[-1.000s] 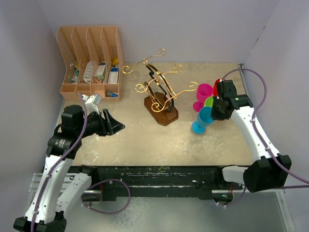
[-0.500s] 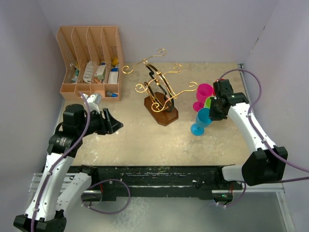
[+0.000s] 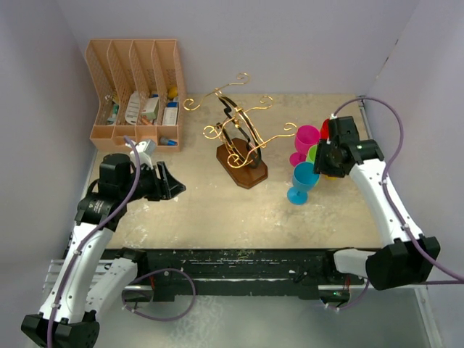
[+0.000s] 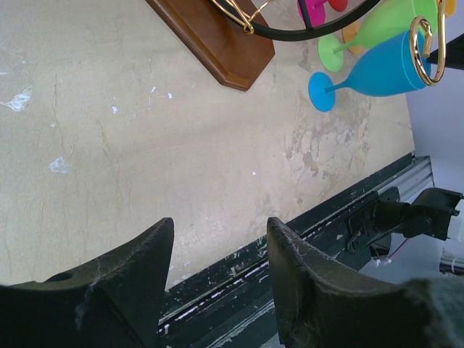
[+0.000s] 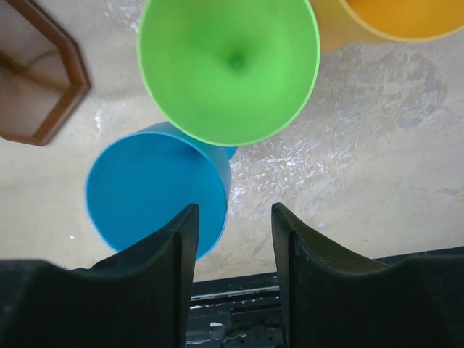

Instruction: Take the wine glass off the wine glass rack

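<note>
The wine glass rack (image 3: 238,134), gold scroll wire on a dark wooden base (image 4: 216,38), stands mid-table with no glass showing on its arms. A blue wine glass (image 3: 302,180) stands upright on the table to its right, by a pink (image 3: 305,140) and a green (image 3: 314,153) one. My right gripper (image 3: 323,159) hovers open just above them. In the right wrist view the blue glass (image 5: 156,192) sits beside the left finger (image 5: 170,254), the green glass (image 5: 228,69) is ahead, and the blue glass's rim lies between the fingers. My left gripper (image 3: 172,185) is open and empty, left of the rack.
A tan slotted organiser (image 3: 136,93) with small items stands at the back left. An orange glass (image 5: 391,18) is to the right of the green one. The walls close in on the left, back and right. The black rail (image 4: 304,239) runs along the near edge.
My right gripper has opened and let go of the blue glass, which now stands upright on its own. The left arm has barely shifted.
</note>
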Controlling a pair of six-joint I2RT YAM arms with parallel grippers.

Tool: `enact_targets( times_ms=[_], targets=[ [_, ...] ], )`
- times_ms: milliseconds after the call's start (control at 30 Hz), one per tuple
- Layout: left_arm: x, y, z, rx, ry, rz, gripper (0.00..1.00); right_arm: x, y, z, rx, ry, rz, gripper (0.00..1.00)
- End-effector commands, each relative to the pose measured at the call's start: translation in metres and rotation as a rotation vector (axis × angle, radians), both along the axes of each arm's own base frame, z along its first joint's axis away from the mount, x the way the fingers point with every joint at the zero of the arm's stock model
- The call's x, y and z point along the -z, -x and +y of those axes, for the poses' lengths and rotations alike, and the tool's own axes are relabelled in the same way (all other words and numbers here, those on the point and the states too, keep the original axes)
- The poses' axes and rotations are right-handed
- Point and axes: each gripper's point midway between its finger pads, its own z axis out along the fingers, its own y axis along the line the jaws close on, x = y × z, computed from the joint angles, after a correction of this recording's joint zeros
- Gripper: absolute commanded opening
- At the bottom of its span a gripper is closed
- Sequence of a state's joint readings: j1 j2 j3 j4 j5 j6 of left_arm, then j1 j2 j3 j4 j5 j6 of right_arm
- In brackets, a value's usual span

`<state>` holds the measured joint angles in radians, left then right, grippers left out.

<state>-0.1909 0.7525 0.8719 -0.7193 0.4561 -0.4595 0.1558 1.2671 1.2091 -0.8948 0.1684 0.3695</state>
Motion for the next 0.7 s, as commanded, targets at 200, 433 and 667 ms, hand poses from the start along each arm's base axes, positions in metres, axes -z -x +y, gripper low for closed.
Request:
enact_targets(
  times_ms=[200, 433, 667],
  targets=[
    [-0.018, -0.02, 0.013, -0.072, -0.052, -0.127, 0.57, -0.142, 0.005, 0.015, -0.104, -0.112, -0.405, 0.52],
    [-0.038, -0.029, 0.062, -0.309, -0.193, -0.299, 0.61, -0.202, 0.019, 0.026, -0.15, -0.224, -0.833, 0.7],
    [-0.038, -0.025, 0.084, -0.445, -0.208, -0.301, 0.9, -0.186, 0.036, 0.014, -0.131, -0.175, -0.885, 0.9]
  ],
)
